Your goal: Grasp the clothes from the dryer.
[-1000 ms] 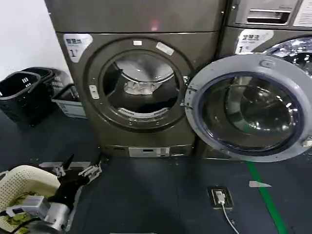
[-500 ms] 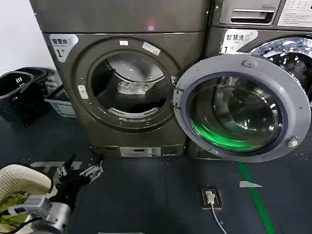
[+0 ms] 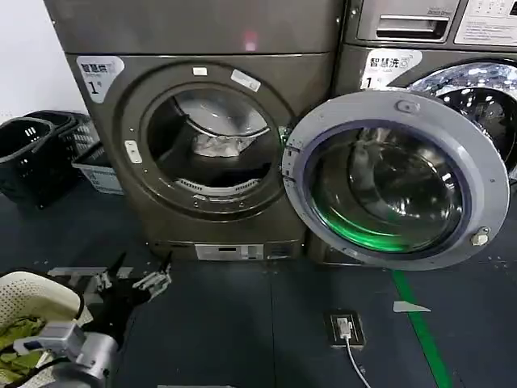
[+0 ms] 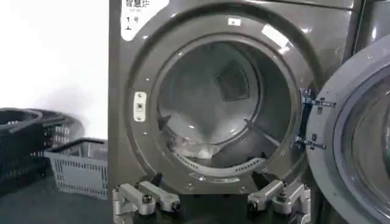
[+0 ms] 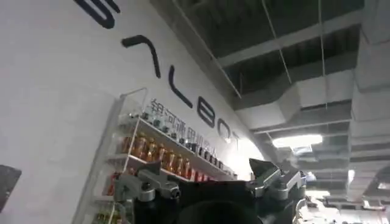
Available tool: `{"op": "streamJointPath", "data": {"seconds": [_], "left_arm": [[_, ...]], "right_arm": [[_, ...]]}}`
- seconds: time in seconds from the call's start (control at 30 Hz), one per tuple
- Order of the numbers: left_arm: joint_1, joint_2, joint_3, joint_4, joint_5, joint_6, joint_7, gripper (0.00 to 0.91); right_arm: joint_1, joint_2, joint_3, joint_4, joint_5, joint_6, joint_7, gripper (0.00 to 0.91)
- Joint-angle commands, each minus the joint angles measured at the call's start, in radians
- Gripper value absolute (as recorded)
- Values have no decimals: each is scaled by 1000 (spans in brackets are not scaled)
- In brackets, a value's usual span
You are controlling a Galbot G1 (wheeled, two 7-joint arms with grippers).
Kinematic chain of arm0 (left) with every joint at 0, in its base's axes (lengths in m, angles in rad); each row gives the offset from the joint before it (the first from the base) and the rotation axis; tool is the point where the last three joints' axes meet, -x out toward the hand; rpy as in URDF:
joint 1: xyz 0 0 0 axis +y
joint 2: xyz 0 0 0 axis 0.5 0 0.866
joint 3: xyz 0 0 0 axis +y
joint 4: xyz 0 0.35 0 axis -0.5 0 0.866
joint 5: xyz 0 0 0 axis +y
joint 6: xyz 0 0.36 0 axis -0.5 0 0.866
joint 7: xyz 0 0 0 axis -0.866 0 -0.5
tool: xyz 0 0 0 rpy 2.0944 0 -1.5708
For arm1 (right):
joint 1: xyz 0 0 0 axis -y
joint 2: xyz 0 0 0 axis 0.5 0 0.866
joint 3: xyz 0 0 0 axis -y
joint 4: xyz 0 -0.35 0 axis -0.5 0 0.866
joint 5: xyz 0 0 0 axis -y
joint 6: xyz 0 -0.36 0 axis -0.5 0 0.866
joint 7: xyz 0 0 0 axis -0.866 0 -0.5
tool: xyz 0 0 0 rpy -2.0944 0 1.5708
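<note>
My left gripper [image 3: 136, 277], jaws spread and empty, hovers low before the dryer [image 3: 121, 206]; the clothes [image 3: 216, 145] lie ahead and above, deep in its drum (door swung wide).

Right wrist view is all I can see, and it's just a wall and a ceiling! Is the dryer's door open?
Observer: Yes. The dryer has its round door swung wide open to one side.
Operator: Are there clothes inside?
Observer: Yes, the clothes lie as a small pale bundle deep in the drum.
Operator: My right gripper is open and empty. Where's the other one?
Observer: The left gripper is low in front of the dryer, open, and not yet at the porthole.
</note>
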Motion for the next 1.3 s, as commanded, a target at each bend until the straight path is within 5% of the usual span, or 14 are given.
{"op": "streamJointPath", "data": {"seconds": [0.03,1.3], "left_arm": [[-9,6,4,6,-5,0,3,907],[-13,13,-13,0,-11,1,6,907]], "right_arm": [[-9,2,11,2,3,11,-2,907],[-5,10,9,4,4,17,-11,907]]}}
